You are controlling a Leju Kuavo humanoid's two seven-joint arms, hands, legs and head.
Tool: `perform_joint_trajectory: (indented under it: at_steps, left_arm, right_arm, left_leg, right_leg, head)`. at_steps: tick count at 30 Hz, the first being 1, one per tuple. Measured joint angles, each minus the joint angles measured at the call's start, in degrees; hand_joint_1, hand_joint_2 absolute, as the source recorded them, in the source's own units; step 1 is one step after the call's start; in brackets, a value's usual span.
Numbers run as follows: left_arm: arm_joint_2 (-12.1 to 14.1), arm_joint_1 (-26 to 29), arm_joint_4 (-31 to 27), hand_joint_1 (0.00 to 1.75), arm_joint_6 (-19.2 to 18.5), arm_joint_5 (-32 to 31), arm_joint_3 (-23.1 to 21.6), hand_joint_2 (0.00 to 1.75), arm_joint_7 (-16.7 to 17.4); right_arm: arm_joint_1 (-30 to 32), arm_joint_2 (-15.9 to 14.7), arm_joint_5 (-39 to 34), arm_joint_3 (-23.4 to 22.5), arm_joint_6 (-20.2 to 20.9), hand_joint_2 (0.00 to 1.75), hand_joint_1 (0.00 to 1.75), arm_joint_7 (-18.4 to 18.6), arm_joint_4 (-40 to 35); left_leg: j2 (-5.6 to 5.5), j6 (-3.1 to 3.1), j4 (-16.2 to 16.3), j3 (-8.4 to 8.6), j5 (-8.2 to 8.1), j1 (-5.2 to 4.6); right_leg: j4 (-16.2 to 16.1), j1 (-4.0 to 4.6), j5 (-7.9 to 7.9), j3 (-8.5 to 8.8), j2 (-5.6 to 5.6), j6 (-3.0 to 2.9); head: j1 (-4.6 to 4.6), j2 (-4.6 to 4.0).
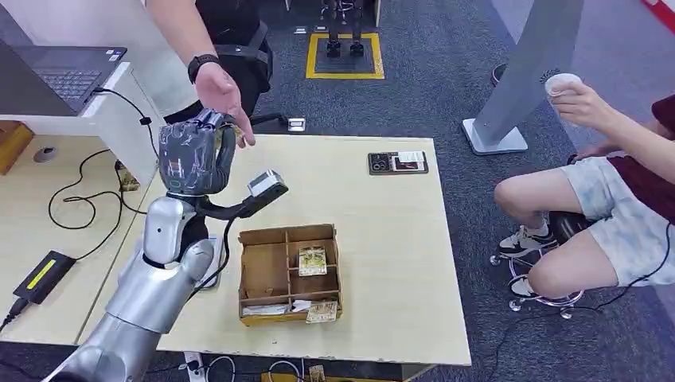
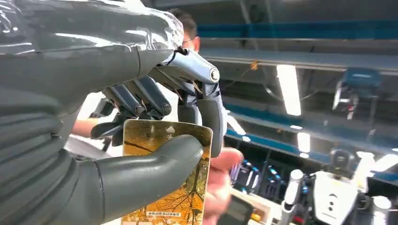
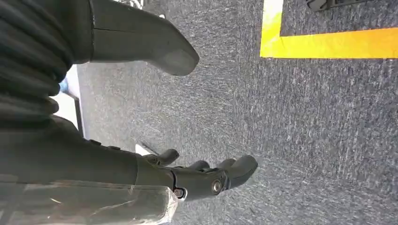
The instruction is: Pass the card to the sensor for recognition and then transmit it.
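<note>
Over the table [image 1: 382,239], left robot hand [image 1: 191,155] pinches card [image 2: 164,187] (lower edge cropped).

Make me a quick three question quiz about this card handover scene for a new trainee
1. True or false: the left robot hand holds a card.
2. Where does the cardboard box sit? A) on the floor B) on the table C) on the laptop
3. Fill in: a person's hand reaches toward the raised ____ robot hand.

Key: 1 true; 2 B; 3 left.
</note>
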Motion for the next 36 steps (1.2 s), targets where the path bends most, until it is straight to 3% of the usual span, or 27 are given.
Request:
perform_joint_trajectory:
  at_steps: [14, 15, 16, 17, 18, 19, 32, 33, 34, 35, 36]
  left_arm:
    - [-0.98, -3.31, 5.18, 1.75, 0.22, 3.08, 1.97, 1.75, 0.44]
    - [-1.14, -3.44, 5.40, 1.61, 0.24, 3.32, 2.08, 1.75, 0.39]
    - [-1.37, -3.59, 5.59, 1.26, 0.28, 3.56, 2.08, 1.75, 0.37]
    - [-1.49, -3.73, 5.77, 0.80, 0.35, 3.78, 2.12, 1.75, 0.37]
    - [-1.71, -3.83, 5.88, 0.93, 0.44, 3.93, 2.12, 1.75, 0.35]
    - [-1.95, -3.91, 6.03, 1.47, 0.52, 4.15, 2.12, 1.75, 0.24]
    - [-3.39, -3.99, 6.42, 1.47, 0.94, 5.92, 2.18, 1.75, 0.17]
    - [-3.41, -3.99, 6.42, 1.38, 0.94, 5.92, 2.18, 1.75, 0.17]
    - [-3.41, -3.99, 6.42, 1.05, 0.94, 5.92, 2.19, 1.75, 0.17]
    - [-3.41, -3.99, 6.42, 0.38, 0.94, 5.92, 2.18, 1.75, 0.17]
    - [-3.41, -3.99, 6.42, 0.00, 0.94, 5.92, 2.18, 1.75, 0.17]
  right_arm:
    - [-0.51, -0.33, -0.98, 1.07, -0.92, 1.75, 0.00, 0.50, 1.14]
    - [-0.53, -0.37, -0.98, 1.11, -0.96, 1.75, 0.00, 0.50, 1.16]
    - [-0.54, -0.39, -1.01, 1.20, -1.01, 1.75, 0.00, 0.52, 1.18]
    - [-0.52, -0.44, -1.01, 1.27, -1.07, 1.75, 0.00, 0.57, 1.18]
    - [-0.52, -0.46, -1.01, 1.31, -1.11, 1.75, 0.00, 0.70, 1.20]
    - [-0.52, -0.48, -1.01, 1.35, -1.16, 1.75, 0.00, 0.70, 1.22]
    - [-0.52, -0.48, -1.20, 2.34, -1.62, 1.75, 0.00, 0.87, 1.49]
    - [-0.53, -0.48, -1.20, 2.36, -1.62, 1.75, 0.00, 0.87, 1.49]
    - [-0.53, -0.48, -1.20, 2.38, -1.64, 1.75, 0.00, 0.87, 1.49]
    - [-0.53, -0.48, -1.20, 2.40, -1.64, 1.75, 0.00, 0.87, 1.49]
    - [-0.53, -0.48, -1.18, 2.40, -1.64, 1.75, 0.00, 0.87, 1.49]
  left_leg:
    - [-0.01, 0.01, 0.01, 0.00, 0.00, 0.00]
    - [-0.01, 0.01, 0.01, 0.00, 0.01, 0.00]
    - [0.00, 0.01, 0.01, 0.00, 0.01, 0.00]
    - [0.00, 0.01, 0.01, -0.01, 0.01, 0.00]
    - [-0.01, 0.01, 0.01, -0.01, 0.01, 0.00]
    - [-0.01, 0.01, 0.01, -0.01, 0.00, 0.00]
    - [0.00, 0.00, 0.01, -0.02, 0.00, 0.00]
    - [0.00, 0.00, 0.01, -0.02, 0.00, 0.00]
    - [0.00, 0.00, 0.01, -0.01, 0.00, 0.00]
    - [0.00, 0.00, 0.01, -0.01, 0.00, 0.00]
    - [0.00, 0.00, 0.01, -0.01, 0.00, 0.00]
  right_leg:
    - [0.00, 0.00, 0.00, -0.01, -0.01, 0.00]
    - [0.00, 0.00, 0.00, -0.01, -0.01, 0.00]
    - [0.00, 0.00, 0.00, -0.01, 0.00, 0.00]
    - [0.00, 0.00, 0.01, -0.01, 0.00, -0.01]
    - [0.00, 0.00, 0.01, -0.01, 0.00, -0.01]
    - [0.00, 0.00, 0.00, -0.01, 0.00, -0.01]
    - [0.00, 0.00, 0.00, -0.01, 0.00, -0.01]
    - [0.00, 0.00, 0.00, -0.02, 0.00, -0.01]
    - [0.00, 0.00, 0.00, -0.02, 0.00, -0.01]
    - [0.00, 0.00, 0.00, -0.02, 0.00, -0.01]
    - [0.00, 0.00, 0.00, -0.02, 0.00, -0.01]
  head:
    - [0.00, 0.00]
    - [0.00, 0.00]
    - [0.00, 0.00]
    - [0.00, 0.00]
    - [0.00, 0.00]
    - [0.00, 0.00]
    - [0.00, 0.00]
    - [0.00, 0.00]
    - [0.00, 0.00]
    - [0.00, 0.00]
    - [0.00, 0.00]
